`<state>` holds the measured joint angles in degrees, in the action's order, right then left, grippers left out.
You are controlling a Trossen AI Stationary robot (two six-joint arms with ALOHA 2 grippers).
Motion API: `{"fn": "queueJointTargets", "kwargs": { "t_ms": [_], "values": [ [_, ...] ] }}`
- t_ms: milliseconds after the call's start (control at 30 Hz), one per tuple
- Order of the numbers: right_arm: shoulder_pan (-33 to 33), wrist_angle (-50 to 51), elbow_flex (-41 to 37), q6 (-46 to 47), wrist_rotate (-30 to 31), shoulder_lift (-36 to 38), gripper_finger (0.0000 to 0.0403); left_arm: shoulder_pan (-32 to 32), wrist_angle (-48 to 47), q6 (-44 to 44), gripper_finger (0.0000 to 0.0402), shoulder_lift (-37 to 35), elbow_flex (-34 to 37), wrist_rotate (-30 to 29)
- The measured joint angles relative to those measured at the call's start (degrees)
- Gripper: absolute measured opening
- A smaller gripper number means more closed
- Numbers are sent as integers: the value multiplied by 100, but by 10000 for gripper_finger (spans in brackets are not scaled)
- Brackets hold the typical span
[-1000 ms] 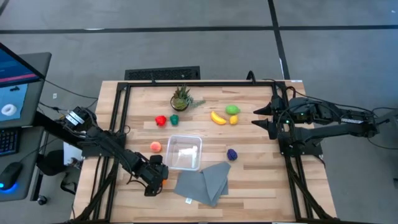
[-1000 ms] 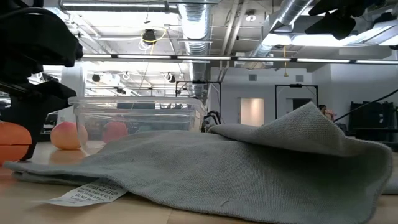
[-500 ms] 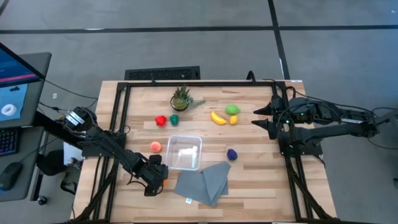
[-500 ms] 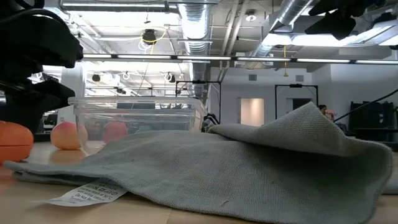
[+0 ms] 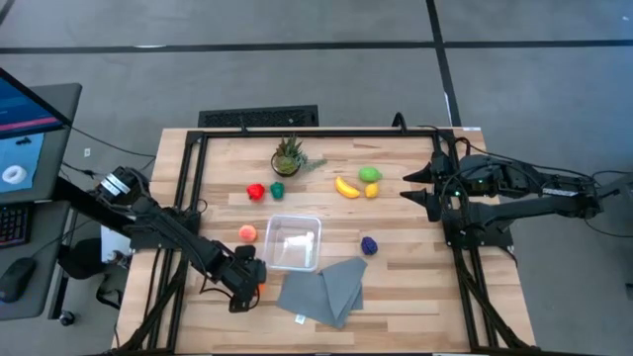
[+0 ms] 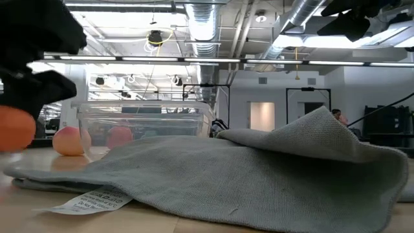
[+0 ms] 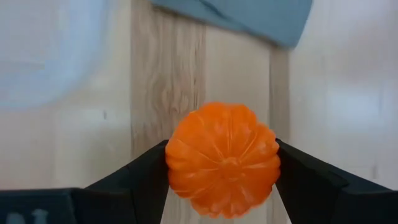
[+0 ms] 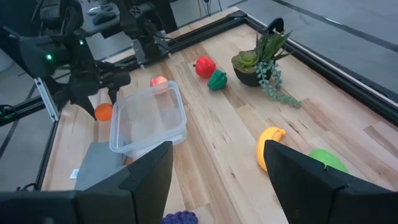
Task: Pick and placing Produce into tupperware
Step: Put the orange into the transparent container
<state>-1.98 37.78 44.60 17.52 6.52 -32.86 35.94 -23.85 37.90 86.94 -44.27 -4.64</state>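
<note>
The left pincer (image 7: 222, 163) is closed on the orange fruit (image 7: 222, 160), one jaw pressed against each flank in the left wrist view. In the low view the fruit (image 6: 16, 128) appears clear of the bench (image 5: 415, 287), though the gap beneath it is not sharply shown. The pick step is judged to be in hand, with the grip made and the carry yet to be done.

The clear container (image 5: 293, 242) stands just beside the left pincer (image 5: 249, 280), on its inner side toward the bench centre, and nothing is seen in it. A peach-pink fruit (image 5: 247, 233) lies near, just off the container's outer wall. The grey cloth (image 5: 321, 291) lies beyond the pincer, close to the container.

The next move calls for a lift above the container rim, a short carry over its floor, and release.

The right pincer (image 8: 216, 163) waits half open and empty, well apart, at the bench's far side.
</note>
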Motion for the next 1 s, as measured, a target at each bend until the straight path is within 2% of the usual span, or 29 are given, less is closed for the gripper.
{"fn": "queueJointTargets", "kwargs": {
  "t_ms": [600,1000],
  "values": [
    [0,0,0,42,0,-2,276,199,-126,496,239,-1065,-9,-261],
    [0,-52,0,46,0,-9,276,77,-60,449,239,-1524,-13,-1522]
  ]
}}
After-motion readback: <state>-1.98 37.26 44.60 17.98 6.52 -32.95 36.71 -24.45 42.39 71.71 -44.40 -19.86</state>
